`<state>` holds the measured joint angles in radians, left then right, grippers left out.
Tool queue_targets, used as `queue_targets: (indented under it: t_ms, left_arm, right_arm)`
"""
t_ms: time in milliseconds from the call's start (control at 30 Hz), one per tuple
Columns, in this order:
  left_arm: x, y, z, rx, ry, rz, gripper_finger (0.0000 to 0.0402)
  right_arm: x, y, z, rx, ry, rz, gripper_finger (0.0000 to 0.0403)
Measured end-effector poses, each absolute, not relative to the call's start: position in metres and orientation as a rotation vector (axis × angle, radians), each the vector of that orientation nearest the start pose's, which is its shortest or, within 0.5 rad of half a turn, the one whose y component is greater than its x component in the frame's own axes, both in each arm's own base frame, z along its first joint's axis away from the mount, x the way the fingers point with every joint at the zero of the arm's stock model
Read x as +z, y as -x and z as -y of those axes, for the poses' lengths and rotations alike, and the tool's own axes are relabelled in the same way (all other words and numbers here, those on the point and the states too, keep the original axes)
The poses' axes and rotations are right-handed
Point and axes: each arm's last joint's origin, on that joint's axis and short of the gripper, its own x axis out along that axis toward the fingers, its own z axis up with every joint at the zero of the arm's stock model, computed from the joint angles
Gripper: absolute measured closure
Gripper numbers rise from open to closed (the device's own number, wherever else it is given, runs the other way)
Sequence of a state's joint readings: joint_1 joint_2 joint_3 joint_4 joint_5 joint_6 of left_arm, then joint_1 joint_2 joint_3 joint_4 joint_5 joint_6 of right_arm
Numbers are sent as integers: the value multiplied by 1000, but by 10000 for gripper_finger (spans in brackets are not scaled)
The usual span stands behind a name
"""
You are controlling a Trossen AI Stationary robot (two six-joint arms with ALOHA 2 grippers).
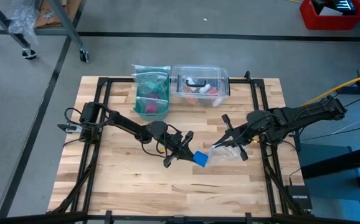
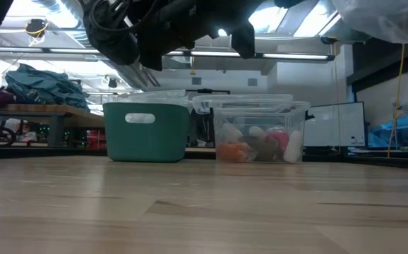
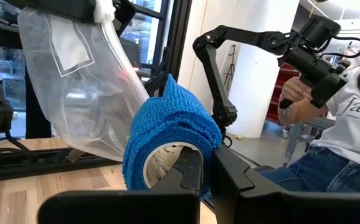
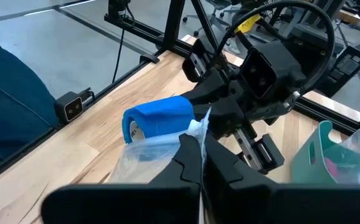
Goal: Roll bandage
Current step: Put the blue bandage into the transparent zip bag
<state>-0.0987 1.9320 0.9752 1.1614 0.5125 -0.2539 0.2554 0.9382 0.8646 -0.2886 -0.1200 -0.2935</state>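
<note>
The bandage [image 1: 200, 159] is a bright blue roll on a pale core, also in the left wrist view [image 3: 167, 140] and the right wrist view [image 4: 158, 119]. My left gripper [image 1: 189, 152] is shut on it above the table's middle. My right gripper [image 1: 221, 147] is shut on a clear plastic zip bag [image 1: 225, 155], just right of the roll. The bag [image 3: 86, 93] hangs beside the roll, and its top edge [image 4: 167, 138] lies against the roll's side. In the low view the bag [image 2: 384, 21] is well above the tabletop. My left gripper holds the roll by its wall [image 3: 206, 149] at one open end. One finger [image 3: 191, 177] stands in the core's opening and the other finger [image 3: 233, 180] is outside. The roll is lifted clear of the table, its axis about level. My right gripper pinches the bag's upper edge [image 4: 195, 127] between its two shut fingers, coming from the table's right side, slanting down. The bag hangs slack below and in front of the fingers, clear of the table. How many layers it has I cannot tell.
A teal basket [image 1: 150, 93] with a bag in it and a clear plastic box [image 1: 200, 84] of small items stand at the table's far edge. A person [image 3: 336, 143] sits at the table's near side. A red bin [image 1: 332, 14] stands on the floor.
</note>
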Motion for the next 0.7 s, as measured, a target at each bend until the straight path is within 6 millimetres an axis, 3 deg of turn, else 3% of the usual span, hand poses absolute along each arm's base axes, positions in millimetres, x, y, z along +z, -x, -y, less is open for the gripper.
queue_targets:
  t_ms: [467,700]
  left_arm:
    - [208,-391,52,-633,192,170,400]
    - [209,-392,42,-611,200,184,400]
  right_arm:
    - [324,-196,-54,389,318,-311,402]
    - [324,-196,-54,392,317,-312,402]
